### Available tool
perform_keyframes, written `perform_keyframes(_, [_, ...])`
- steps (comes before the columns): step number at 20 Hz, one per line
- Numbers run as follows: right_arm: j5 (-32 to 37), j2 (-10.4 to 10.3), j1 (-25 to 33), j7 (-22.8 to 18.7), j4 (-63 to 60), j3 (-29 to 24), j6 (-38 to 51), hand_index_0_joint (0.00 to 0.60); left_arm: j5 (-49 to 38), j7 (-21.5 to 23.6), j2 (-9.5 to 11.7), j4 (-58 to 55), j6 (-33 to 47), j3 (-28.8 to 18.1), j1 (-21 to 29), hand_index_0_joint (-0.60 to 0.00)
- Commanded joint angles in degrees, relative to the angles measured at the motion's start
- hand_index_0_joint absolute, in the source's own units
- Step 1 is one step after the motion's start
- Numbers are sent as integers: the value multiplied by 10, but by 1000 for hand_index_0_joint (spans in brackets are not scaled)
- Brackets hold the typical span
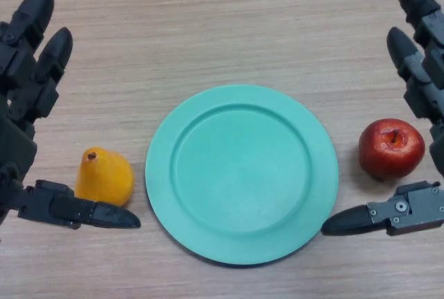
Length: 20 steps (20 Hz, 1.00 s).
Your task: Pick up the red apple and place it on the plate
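Observation:
A red apple [390, 148] sits on the wooden table to the right of a round teal plate [241, 174], which has nothing on it. My right hand [424, 84] is open at the right edge: its fingers reach up beside the apple and its thumb lies below it, with no contact visible. My left hand [24, 77] is open at the left edge, its fingers pointing up and its thumb stretched out below a yellow pear.
The yellow pear [104, 176] stands just left of the plate, between my left hand's fingers and thumb. The wooden table top [222, 28] stretches beyond the plate.

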<state>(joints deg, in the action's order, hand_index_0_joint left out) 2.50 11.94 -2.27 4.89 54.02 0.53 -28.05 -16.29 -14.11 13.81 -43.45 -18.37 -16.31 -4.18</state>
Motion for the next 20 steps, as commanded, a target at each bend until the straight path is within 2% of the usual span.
perform_keyframes(1, [4, 5, 11, -3, 21, -18, 79, 0, 5, -2, 13, -17, 94, -34, 8, 0])
perform_keyframes(6, [16, 7, 12, 0, -1, -39, 93, 0, 13, -2, 12, -16, 101, -31, 6, 0])
perform_keyframes(10, [10, 17, 35, 11, -112, -68, 188, 0, 27, -1, 8, -4, 119, -18, 2, 0])
perform_keyframes(13, [-11, 36, 70, 15, -253, -94, 302, 0, 40, -1, 6, -12, 117, -16, -2, 0])
perform_keyframes(15, [11, 55, 95, 28, -335, -113, 337, 0, 39, -4, 6, -19, 114, -19, -3, 0])
perform_keyframes(17, [-10, 75, 115, 42, -426, -122, 389, 0, 40, -5, 4, -25, 113, -23, -6, 0])
perform_keyframes(20, [-30, 94, 146, 40, -547, -120, 443, 0, 42, -4, 1, -26, 120, -28, -10, 0])
